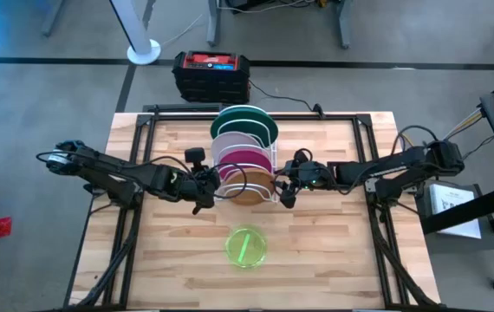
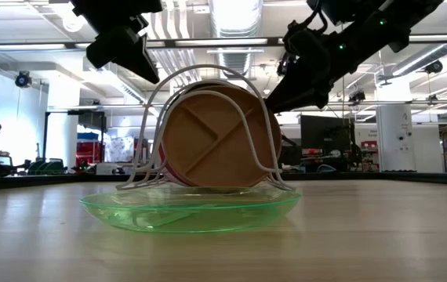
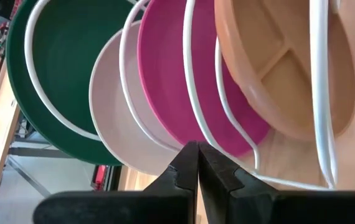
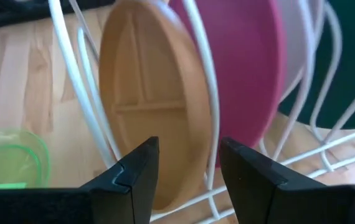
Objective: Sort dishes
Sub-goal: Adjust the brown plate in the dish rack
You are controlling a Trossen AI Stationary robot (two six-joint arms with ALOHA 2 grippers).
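Four plates stand on edge in the white wire rack (image 1: pixel 269 173): dark green plate (image 1: pixel 245 120), white plate (image 1: pixel 238 140), pink plate (image 1: pixel 245 159), divided brown plate (image 1: pixel 249 186). The lime-green plate (image 1: pixel 246 246) lies flat on the tabletop (image 1: pixel 334 251). The left gripper (image 1: pixel 205 186) is closed and empty; the right gripper (image 1: pixel 287 180) is open beside the brown plate.

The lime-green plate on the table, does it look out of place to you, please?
Yes. The lime-green plate lies flat on the table, apart from the white wire dish rack, where the green, white, pink and brown plates stand on edge.

I count five plates: dark green (image 1: pixel 245 115); white (image 1: pixel 240 140); pink (image 1: pixel 245 160); brown divided (image 1: pixel 251 188); lime-green (image 1: pixel 246 246); one wire rack (image 1: pixel 269 165); my two arms.
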